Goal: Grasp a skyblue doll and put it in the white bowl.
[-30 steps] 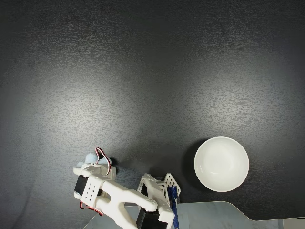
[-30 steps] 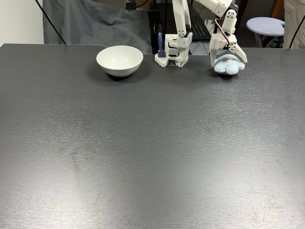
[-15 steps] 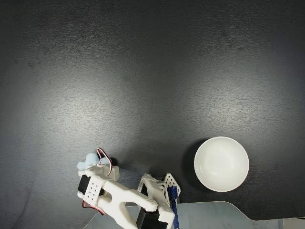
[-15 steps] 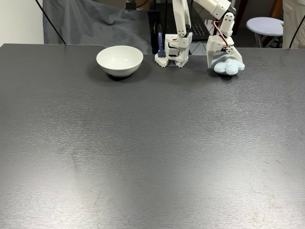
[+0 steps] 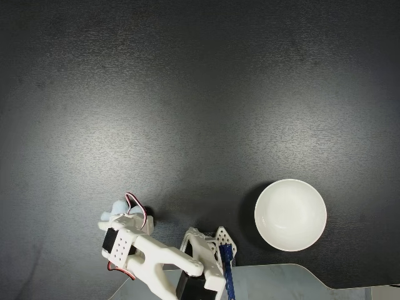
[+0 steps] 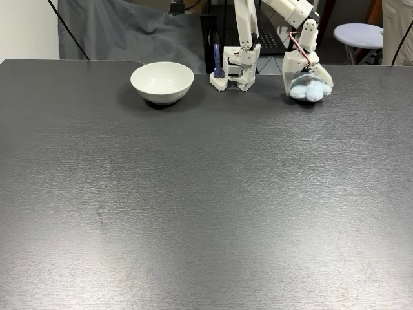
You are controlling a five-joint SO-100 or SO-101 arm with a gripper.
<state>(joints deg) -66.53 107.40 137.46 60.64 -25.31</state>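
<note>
Broad dark desk (image 6: 193,213) with a fine grainy, matte texture, bare across nearly its whole span in both fixed views, so plenty of open room in front of and between the things; everything crowded along one edge, the far edge in the front-on fixed view and the bottom edge in the top-down one. White plastic arm (image 5: 156,259) with a perforated wrist plate and red-and-white wires, mounted at that same edge on a white base (image 6: 239,68) with a blue piece beside it. White bowl (image 6: 162,81), round, glossy and smooth inside, sitting on the desk just left of the base in the front-on fixed view, well apart from the toy. Jaws (image 6: 308,87) pointing down at the desk to the right of the base, open around the skyblue doll (image 6: 308,91), a small fluffy pale-blue plush with stubby rounded limbs, between the white fingers and at or just above the desk surface; cannot tell whether touching. Seen from above, doll (image 5: 117,209) peeking out past the wrist near the lower left, bowl (image 5: 290,215) at lower right.
</note>
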